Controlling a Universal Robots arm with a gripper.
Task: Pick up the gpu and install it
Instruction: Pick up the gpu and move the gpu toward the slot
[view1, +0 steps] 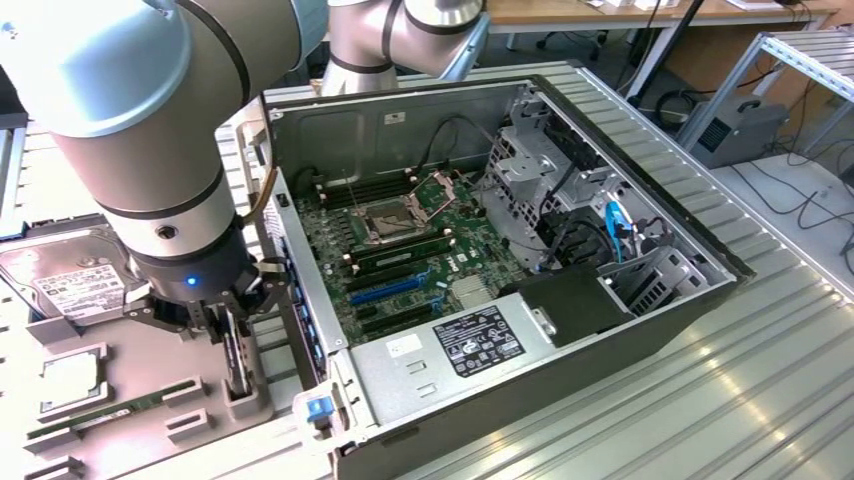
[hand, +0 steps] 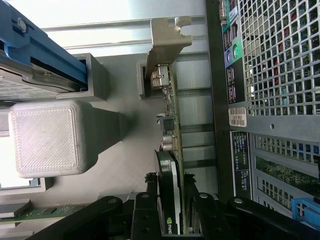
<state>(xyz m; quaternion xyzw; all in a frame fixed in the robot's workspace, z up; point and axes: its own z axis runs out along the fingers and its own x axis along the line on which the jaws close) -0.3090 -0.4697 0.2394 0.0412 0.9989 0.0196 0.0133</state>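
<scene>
— Where's the thin green-and-black gpu (view1: 239, 362) (hand: 171, 125) with the silver end bracket?
— Lower left of the exterior view, on edge in the grey plastic tray (view1: 147, 350), beside the open black computer case (view1: 667, 330).
— And the black gripper (view1: 230, 345) (hand: 172, 210)?
— I see it straddling the card; clamped or not, I can't tell.

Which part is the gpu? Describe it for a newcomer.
Beside the open computer case, on the exterior view's left, sits a grey parts tray. The gpu stands on edge in the slot nearest the case, under the claw. Unlike the flat memory stick and boxy hard drive, it is a green board with black cooler and silver bracket.
</scene>
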